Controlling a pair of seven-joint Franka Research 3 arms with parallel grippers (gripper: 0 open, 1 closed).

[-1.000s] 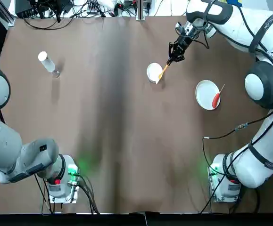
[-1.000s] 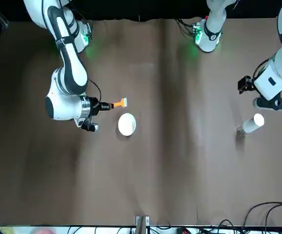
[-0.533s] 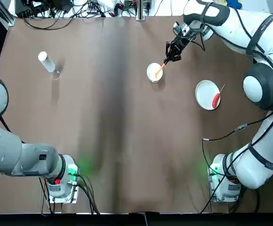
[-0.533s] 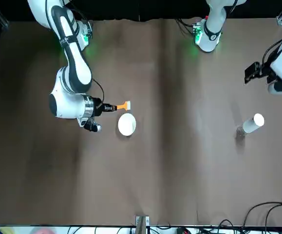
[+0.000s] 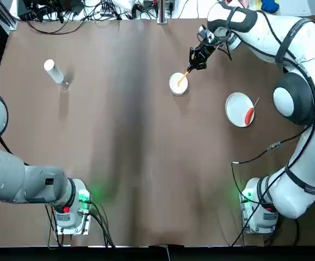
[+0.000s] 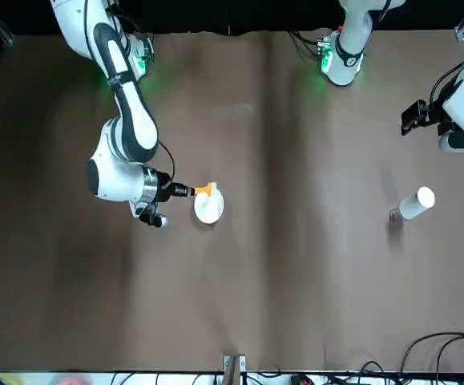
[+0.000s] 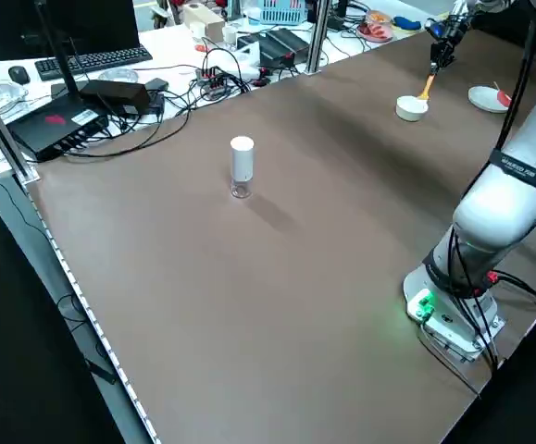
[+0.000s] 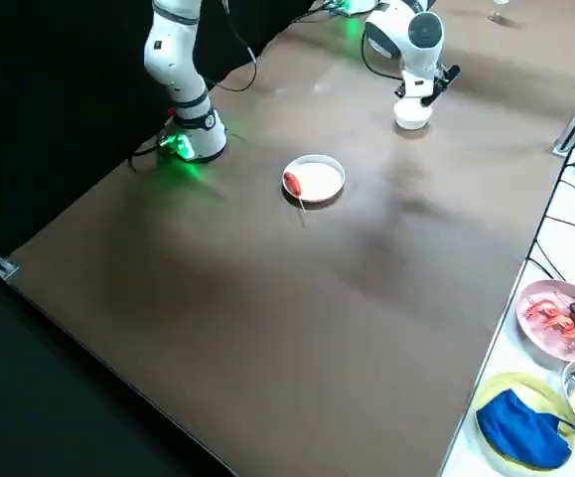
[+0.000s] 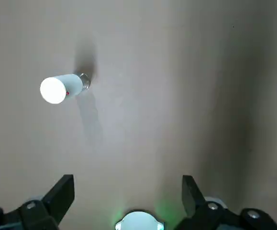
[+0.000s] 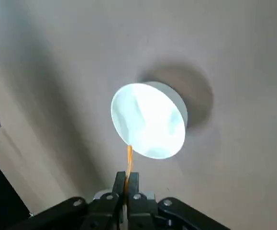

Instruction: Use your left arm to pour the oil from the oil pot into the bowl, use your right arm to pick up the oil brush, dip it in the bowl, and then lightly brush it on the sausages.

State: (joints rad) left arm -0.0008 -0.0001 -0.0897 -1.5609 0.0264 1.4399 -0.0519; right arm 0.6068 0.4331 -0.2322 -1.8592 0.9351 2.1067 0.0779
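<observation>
- Orange-yellow against the pale bowl (image 5: 175, 90), the brush (image 5: 183, 78) slants down from the right claw with its head over the near part of the bowl; whether the bristles touch oil cannot be told.
- The right claw (image 10: 127, 174), beside the bowl, is closed on the brush, gripping it between its two fingers. The handle looks thin, so a steady, modest squeeze should serve; too little may let it twist.
- The step in hand seems to be setting the brush down in the bowl and letting go. The arm does best to centre the head inside the rim, then lower it slowly until it rests in the bowl.
- The bowl stands upright on the table (image 5: 146, 163) and looks light; a push from the handle or a fingertip against its rim could slide or tip it.
- After wetting, a straight lift and a short pause over the bowl would let drips fall before the brush travels.
- The sausage (image 5: 249, 115) lies on the right part of the plate (image 5: 235, 110), its thin stick (image 5: 257, 101) pointing outward. Light strokes along its length should keep it from rolling.
- Farther off, the oil bottle (image 5: 54, 70) stands alone, well apart from the bowl. The left claw (image 9: 127, 181) waits at the left side of the table, wide and holding nothing, best kept clear.
</observation>
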